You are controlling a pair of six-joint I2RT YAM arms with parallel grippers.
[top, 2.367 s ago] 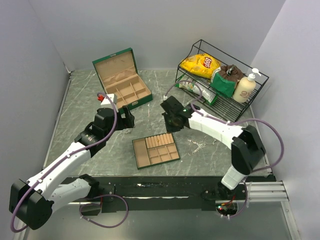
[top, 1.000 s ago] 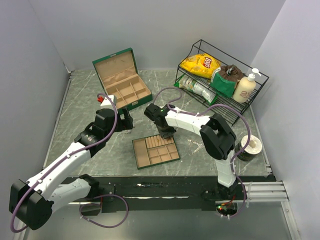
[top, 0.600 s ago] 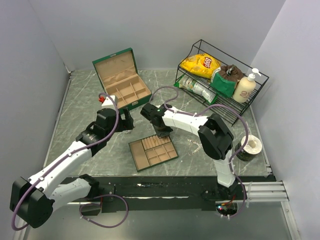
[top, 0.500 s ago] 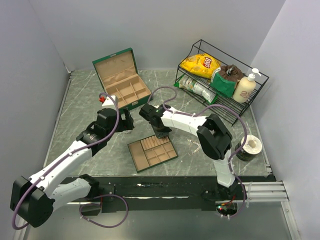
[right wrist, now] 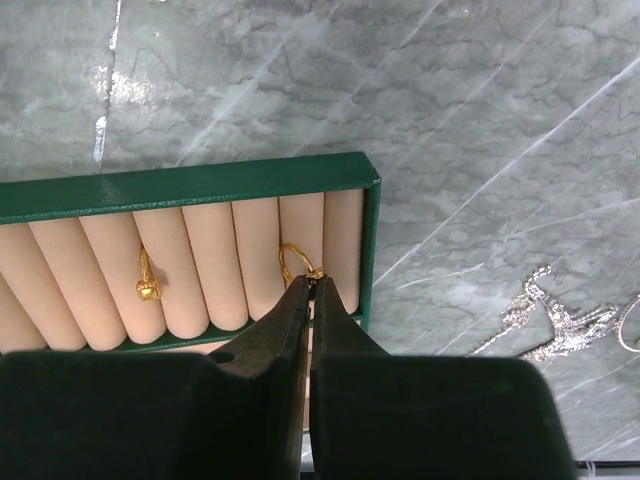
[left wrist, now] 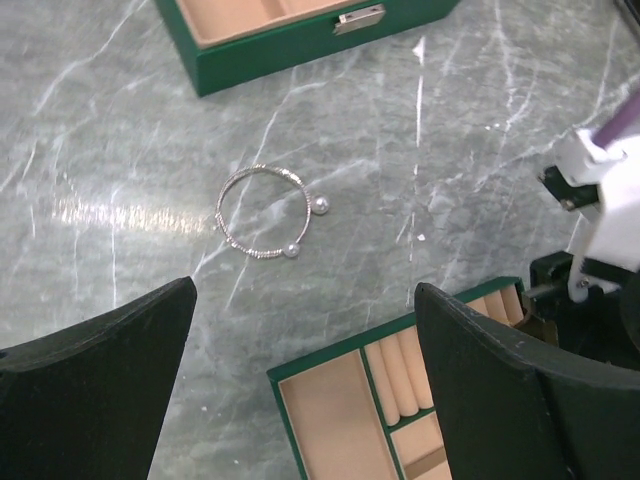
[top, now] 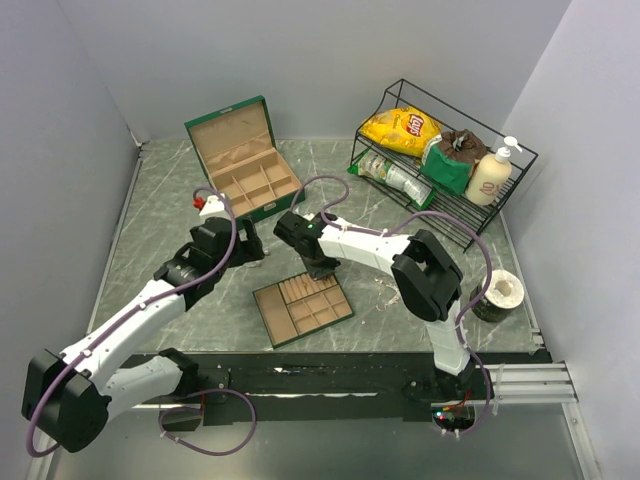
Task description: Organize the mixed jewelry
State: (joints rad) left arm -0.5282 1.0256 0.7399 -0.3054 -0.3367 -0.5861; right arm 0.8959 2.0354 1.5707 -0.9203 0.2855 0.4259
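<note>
— What is the right gripper [right wrist: 308, 287] doing?
— Its jaws are pressed together. The tips are down on the ring rolls of the tray [right wrist: 200, 186], close to the end by the rim. A gold ring [right wrist: 292, 258] sits in the rolls right at the tips, but I cannot tell whether they pinch it.
— Anything else in those rolls?
— A second gold ring [right wrist: 146, 284], a few grooves along. Past the tray's rim, a tangle of silvery chains [right wrist: 552, 322] lies on the counter [right wrist: 450, 100].
— And the left gripper [left wrist: 302, 290]?
— It is spread wide and holds nothing, hovering over bare marble. Just beyond it a thin silvery bangle [left wrist: 219, 212] with two pearl ends lies flat on the counter. The bangle is between the tray's corner and the front wall of the green box [left wrist: 280, 55], and it touches neither.
— And from above?
— The tray lies between the two arms. The open box stands behind it, nearer the left arm.
</note>
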